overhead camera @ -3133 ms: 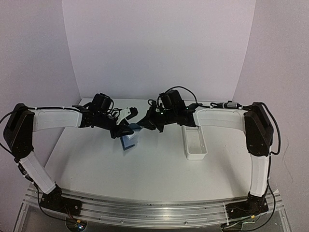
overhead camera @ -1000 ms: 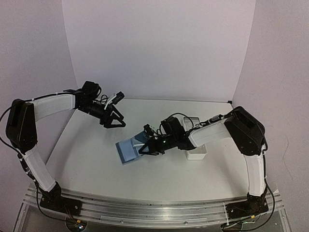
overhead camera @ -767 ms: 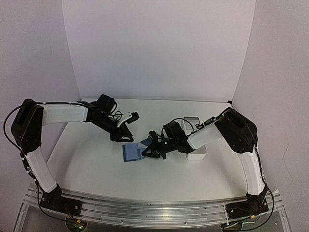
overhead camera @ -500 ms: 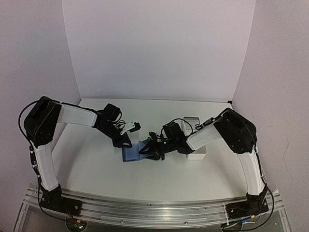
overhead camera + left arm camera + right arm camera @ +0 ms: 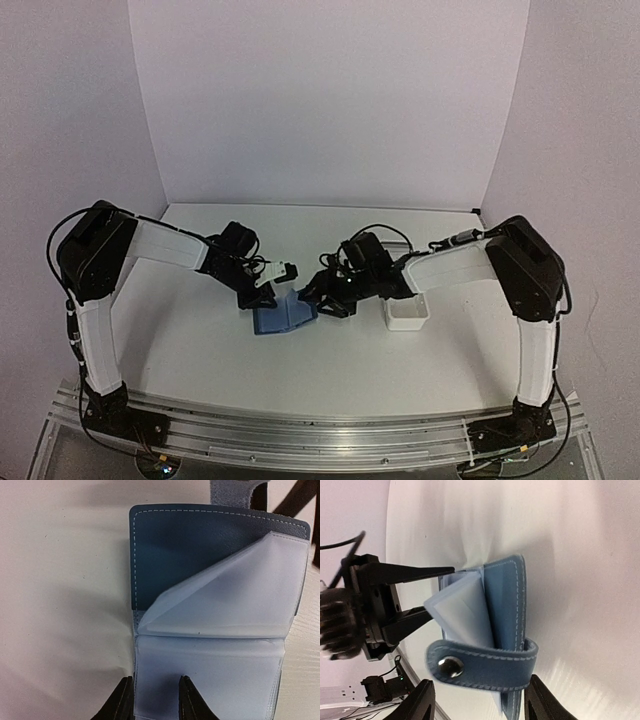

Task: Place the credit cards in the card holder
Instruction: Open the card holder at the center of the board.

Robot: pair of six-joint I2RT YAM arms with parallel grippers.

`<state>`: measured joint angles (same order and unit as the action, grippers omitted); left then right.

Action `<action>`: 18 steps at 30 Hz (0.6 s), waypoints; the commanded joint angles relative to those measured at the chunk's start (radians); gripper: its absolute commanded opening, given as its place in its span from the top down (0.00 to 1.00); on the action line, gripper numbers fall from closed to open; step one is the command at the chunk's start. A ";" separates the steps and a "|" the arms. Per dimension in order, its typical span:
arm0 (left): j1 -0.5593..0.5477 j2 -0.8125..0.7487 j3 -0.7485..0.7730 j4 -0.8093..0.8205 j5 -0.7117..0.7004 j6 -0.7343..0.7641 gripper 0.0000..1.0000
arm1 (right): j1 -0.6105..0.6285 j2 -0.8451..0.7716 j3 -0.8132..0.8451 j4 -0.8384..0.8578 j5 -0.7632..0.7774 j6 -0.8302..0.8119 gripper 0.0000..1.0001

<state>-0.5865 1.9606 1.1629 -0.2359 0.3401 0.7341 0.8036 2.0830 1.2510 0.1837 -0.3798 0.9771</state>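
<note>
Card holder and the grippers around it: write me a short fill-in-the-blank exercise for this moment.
The card holder is ___ in colour, with clear sleeves showing.
The right gripper stands ___, the holder's strap between its fingers.
From above, the white tray lies on the card holder's ___ side.
Missing words: blue; open; right.

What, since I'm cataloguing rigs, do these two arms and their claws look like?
The left arm and right arm match: smooth white shells on the long links, bulky black housings at the joints, and thin black cables looping near the wrists. The left claw and right claw are black, each with two slim, tapering fingers.
</note>
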 commanded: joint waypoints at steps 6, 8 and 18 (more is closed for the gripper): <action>0.000 0.000 -0.023 0.024 -0.045 0.027 0.70 | 0.067 -0.209 0.214 -0.347 0.379 -0.340 0.60; 0.005 -0.006 -0.001 0.014 -0.045 0.002 0.70 | 0.076 -0.200 0.214 -0.332 0.326 -0.348 0.82; 0.102 -0.131 0.116 -0.126 0.195 -0.132 0.66 | 0.091 -0.088 0.155 -0.148 0.079 -0.409 1.00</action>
<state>-0.5411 1.9469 1.2144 -0.2993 0.3977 0.6697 0.8925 1.9369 1.3911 -0.0566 -0.2405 0.6262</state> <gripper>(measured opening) 0.328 0.003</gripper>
